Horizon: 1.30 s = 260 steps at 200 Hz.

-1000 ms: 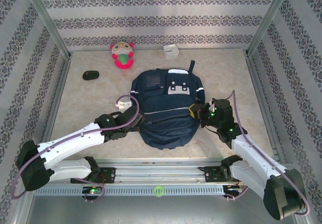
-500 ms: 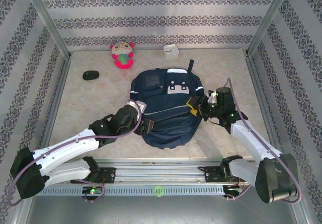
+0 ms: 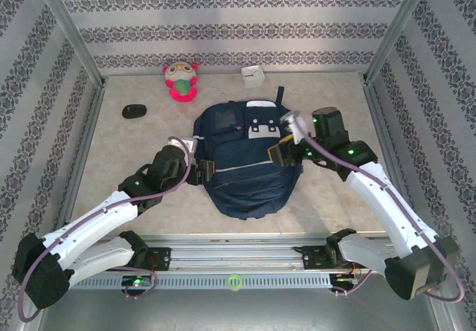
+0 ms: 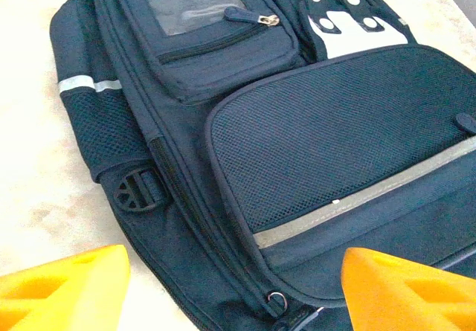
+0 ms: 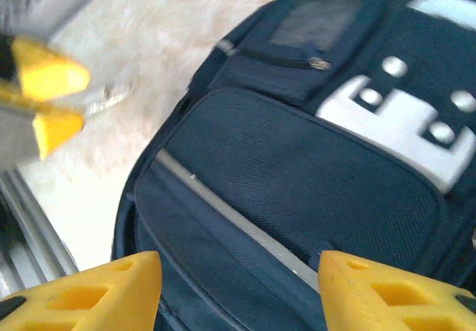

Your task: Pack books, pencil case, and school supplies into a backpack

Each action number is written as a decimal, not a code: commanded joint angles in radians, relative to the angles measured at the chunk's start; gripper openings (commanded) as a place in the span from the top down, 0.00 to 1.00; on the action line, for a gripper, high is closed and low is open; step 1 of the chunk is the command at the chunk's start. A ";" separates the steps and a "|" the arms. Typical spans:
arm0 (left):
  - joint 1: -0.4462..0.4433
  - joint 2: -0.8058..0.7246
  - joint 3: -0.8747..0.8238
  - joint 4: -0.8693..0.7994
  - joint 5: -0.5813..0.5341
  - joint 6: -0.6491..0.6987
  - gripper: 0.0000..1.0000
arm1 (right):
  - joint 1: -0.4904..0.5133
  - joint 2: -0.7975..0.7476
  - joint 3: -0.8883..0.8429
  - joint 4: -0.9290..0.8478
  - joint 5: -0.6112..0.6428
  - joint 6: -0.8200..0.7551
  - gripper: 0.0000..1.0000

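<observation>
Between the left claw (image 3: 210, 169) and right claw (image 3: 281, 151), both open and empty, the backpack (image 3: 245, 182) lies flat on the surface (image 3: 119, 141), seemingly zipped. A one-sided tug at a zipper (image 4: 264, 20) could drag it or snag its mesh (image 4: 327, 145).

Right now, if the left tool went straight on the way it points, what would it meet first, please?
Probably the backpack: the left tool is open and aimed at its mesh front pocket, with nothing between, though depth is unclear.
</observation>
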 commanded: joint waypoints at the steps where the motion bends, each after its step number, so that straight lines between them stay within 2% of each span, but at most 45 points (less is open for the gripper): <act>1: 0.032 -0.008 -0.007 0.030 0.014 -0.056 0.26 | 0.117 0.051 0.027 -0.083 0.104 -0.430 0.43; 25: 0.051 -0.013 -0.013 0.029 0.012 -0.073 0.26 | 0.257 0.131 0.019 -0.046 0.150 -0.634 0.42; 42: 0.067 -0.025 -0.023 0.030 0.005 -0.106 0.26 | 0.326 0.204 0.017 0.004 0.198 -0.707 0.42; 99: 0.100 -0.080 -0.074 0.038 0.011 -0.133 0.26 | 0.381 0.409 0.039 0.152 0.237 -0.775 0.44; 128: 0.109 -0.095 -0.080 0.034 0.012 -0.129 0.26 | 0.381 0.458 0.038 0.200 0.266 -0.787 0.51; 145: 0.110 -0.095 -0.080 0.038 0.018 -0.107 0.26 | 0.381 0.465 0.037 0.221 0.289 -0.787 0.66; 175: 0.111 -0.093 -0.072 0.069 0.088 0.068 0.26 | 0.362 0.409 0.051 0.211 0.282 -0.781 1.00; 198: 0.112 -0.080 -0.048 0.067 0.253 0.341 0.27 | 0.308 0.334 0.053 0.185 0.166 -0.776 1.00; 222: 0.111 -0.024 -0.003 -0.011 0.451 0.590 0.27 | 0.236 0.279 0.060 0.180 0.018 -0.728 1.00; 242: 0.109 0.041 0.033 -0.034 0.502 0.675 0.27 | 0.205 0.261 0.063 0.186 -0.035 -0.702 1.00; 260: 0.107 0.084 0.043 0.024 0.564 0.676 0.27 | 0.198 0.259 0.062 0.189 -0.039 -0.693 1.00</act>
